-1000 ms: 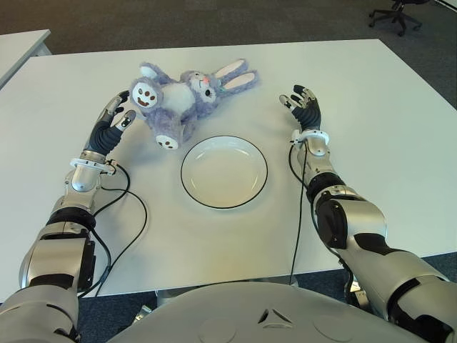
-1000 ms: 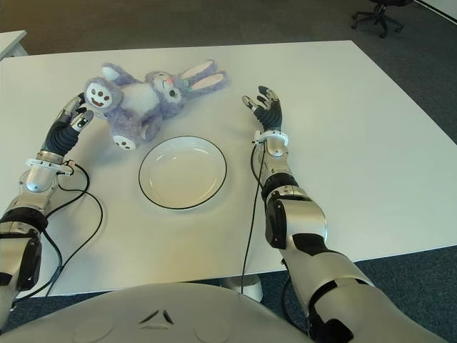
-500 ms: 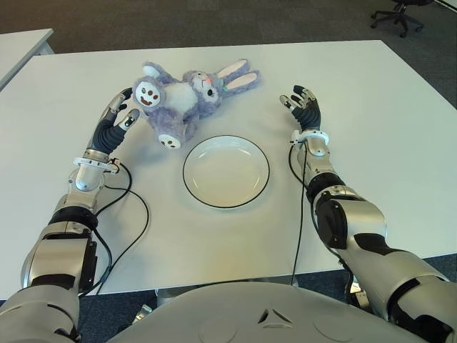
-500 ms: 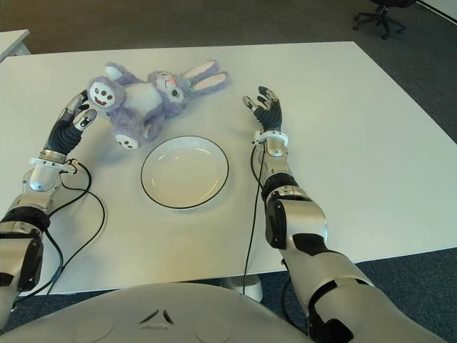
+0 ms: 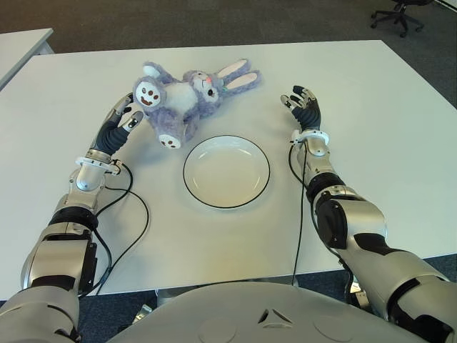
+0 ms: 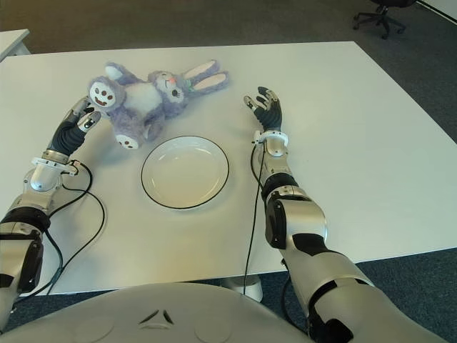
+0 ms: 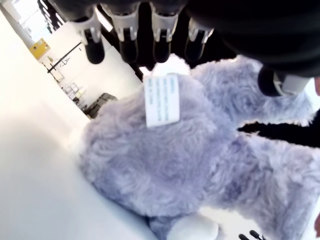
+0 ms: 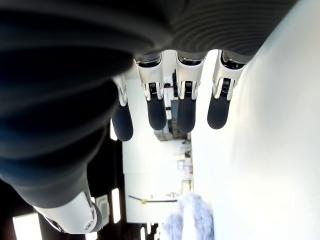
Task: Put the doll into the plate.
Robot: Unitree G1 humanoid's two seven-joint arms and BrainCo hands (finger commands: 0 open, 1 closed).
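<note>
The plate (image 5: 226,171) is being seen nearest, empty, approx. mid-table and toward the near edge, w/ a thin dark rim. Beyond it, toward the far edge and slightly to the robot's left, the doll (image 5: 187,100) is lying on the white table (image 5: 371,128) – a purple plush rabbit, ears pointing toward the right side, one paw pad turned up, one foot just short of the plate rim but not in it. The left hand (image 5: 120,123) is being held right beside the doll's raised paw; vs. a second ago it is being seen closer in, and the doll is being seen in much the same spot, so contact is prob. being made or is about to be. In the left wrist view the fingers (image 7: 125,40) are being held extended over the plush w/ nothing enclosed – spread, no grasp yet. The right hand (image 5: 303,106) is being held to the right of the plate, well apart from the doll, fingers spread and empty, unchanged. So the task is judged as being at the reach/grasp stage, w/ lift and placing not yet done. A white sewn tag (image 7: 161,100) is being shown on the doll's back; its print is too faint to be read.
</note>
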